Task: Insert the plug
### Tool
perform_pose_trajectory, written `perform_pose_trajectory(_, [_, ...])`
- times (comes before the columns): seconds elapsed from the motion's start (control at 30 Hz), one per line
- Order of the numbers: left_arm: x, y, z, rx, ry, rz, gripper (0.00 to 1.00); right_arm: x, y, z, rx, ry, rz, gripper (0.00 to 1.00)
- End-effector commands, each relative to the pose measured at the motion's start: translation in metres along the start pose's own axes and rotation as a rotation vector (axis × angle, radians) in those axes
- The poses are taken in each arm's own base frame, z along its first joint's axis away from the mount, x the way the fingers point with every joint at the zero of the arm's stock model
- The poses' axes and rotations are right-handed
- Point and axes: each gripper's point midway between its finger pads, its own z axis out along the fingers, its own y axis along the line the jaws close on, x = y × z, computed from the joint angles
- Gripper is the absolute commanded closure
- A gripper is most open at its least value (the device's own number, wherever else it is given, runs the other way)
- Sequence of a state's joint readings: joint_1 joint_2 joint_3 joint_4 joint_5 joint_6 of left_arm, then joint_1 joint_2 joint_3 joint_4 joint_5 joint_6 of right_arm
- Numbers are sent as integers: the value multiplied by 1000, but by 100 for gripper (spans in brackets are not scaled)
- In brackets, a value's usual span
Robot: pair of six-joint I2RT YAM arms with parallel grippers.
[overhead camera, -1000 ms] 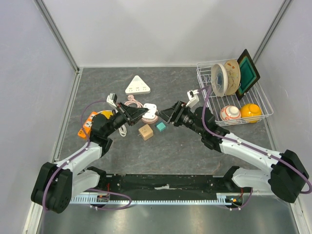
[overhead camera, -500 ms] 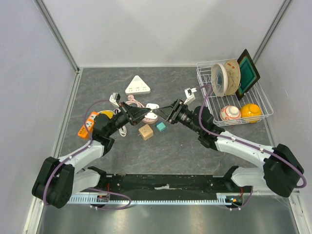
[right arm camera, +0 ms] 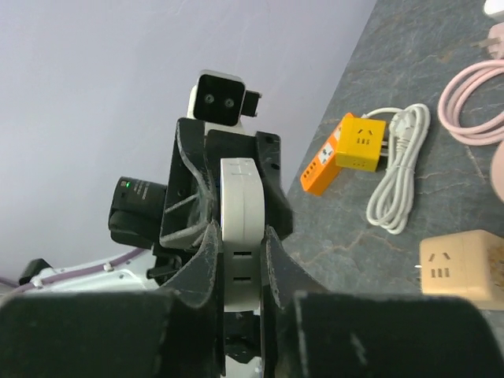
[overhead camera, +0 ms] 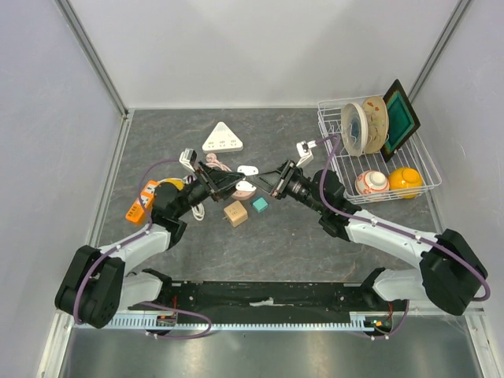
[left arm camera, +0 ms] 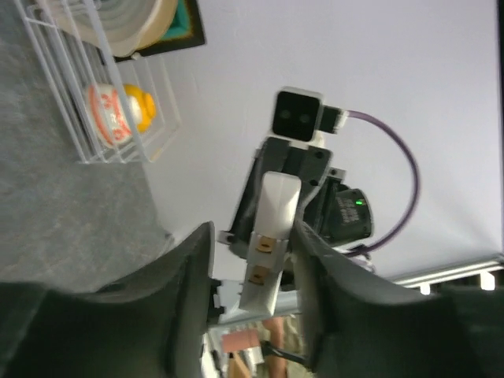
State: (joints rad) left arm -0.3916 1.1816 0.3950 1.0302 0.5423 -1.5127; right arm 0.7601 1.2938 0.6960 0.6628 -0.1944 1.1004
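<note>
The plug (overhead camera: 247,169), a white rounded body with two flat brass-coloured patches, hangs above the table's middle between both grippers. In the right wrist view my right gripper (right arm camera: 240,232) is shut on the plug (right arm camera: 240,197), both pads pressed flat to its sides. Straight behind it is the left gripper, facing me. In the left wrist view my left gripper (left arm camera: 252,230) is open around the plug (left arm camera: 270,236): a gap shows at the left finger (left arm camera: 193,276), while the right finger lies close against it. From above, the left gripper (overhead camera: 235,183) and right gripper (overhead camera: 268,179) meet tip to tip.
Below the grippers lie a pink round socket (overhead camera: 244,189), a tan cube socket (overhead camera: 235,213) and a green cube (overhead camera: 260,204). A white triangular power strip (overhead camera: 222,138) sits farther back, and an orange-yellow socket (overhead camera: 143,201) lies left. A wire basket (overhead camera: 321,110) with dishes stands right.
My right gripper has closed onto the plug. My left gripper, shut on it before, has loosened its jaws. Both arms kept the plug in nearly the same place.
</note>
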Motion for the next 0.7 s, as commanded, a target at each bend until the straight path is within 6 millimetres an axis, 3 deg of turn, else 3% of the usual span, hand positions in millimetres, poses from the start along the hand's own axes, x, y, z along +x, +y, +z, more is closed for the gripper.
perform_pose_trajectory(0.0, [-6, 20, -2, -76, 33, 36, 33, -22, 3, -11, 23, -27, -134, 100])
perform_pose_trajectory(0.03, [-9, 23, -2, -91, 34, 49, 25, -26, 0, -11, 49, -29, -156, 100])
perform_pose_trajectory(0.07, [-10, 36, -4, -145, 41, 33, 18, -26, -18, -14, 133, 3, -199, 100])
perform_pose_trajectory(0.1, [-13, 42, -6, -172, 51, 76, 8, -34, -13, -11, 145, 2, -236, 100])
perform_pose_trajectory(0.13, [-18, 39, -3, -189, 61, 108, 5, -38, -17, -10, 181, 2, -268, 100])
perform_pose_trajectory(0.17, [-16, 58, -8, -292, 85, 84, 3, -35, -33, -15, 259, 42, -316, 100])
perform_pose_trajectory(0.2, [-20, 69, -11, -353, 97, 175, 2, -42, -32, -12, 283, 38, -342, 100])
perform_pose_trajectory(0.23, [-31, 59, -4, -376, 90, 239, 2, -49, -39, -13, 335, 26, -371, 100])
perform_pose_trajectory(0.27, [-37, 65, -5, -433, 86, 277, 2, -47, -54, -18, 413, 57, -382, 100])
perform_pose_trajectory(0.3, [-44, 90, -19, -581, 81, 326, 3, -54, -59, -16, 465, 67, -419, 100])
perform_pose_trajectory(0.33, [-59, 80, -13, -604, 54, 390, 3, -56, -67, -17, 509, 83, -433, 100])
perform_pose_trajectory(0.37, [-66, 99, -18, -696, 59, 398, 4, -58, -81, -24, 594, 98, -451, 100])
perform_pose_trajectory(0.4, [-77, 117, -29, -816, 52, 440, 4, -63, -83, -19, 615, 108, -479, 100])
perform_pose_trajectory(0.47, [-97, 121, -23, -892, 63, 502, 5, -67, -90, -22, 657, 109, -508, 100])
perform_pose_trajectory(0.67, [-98, 186, -1, -1008, 281, 414, 5, -76, -99, -26, 708, 90, -555, 100])
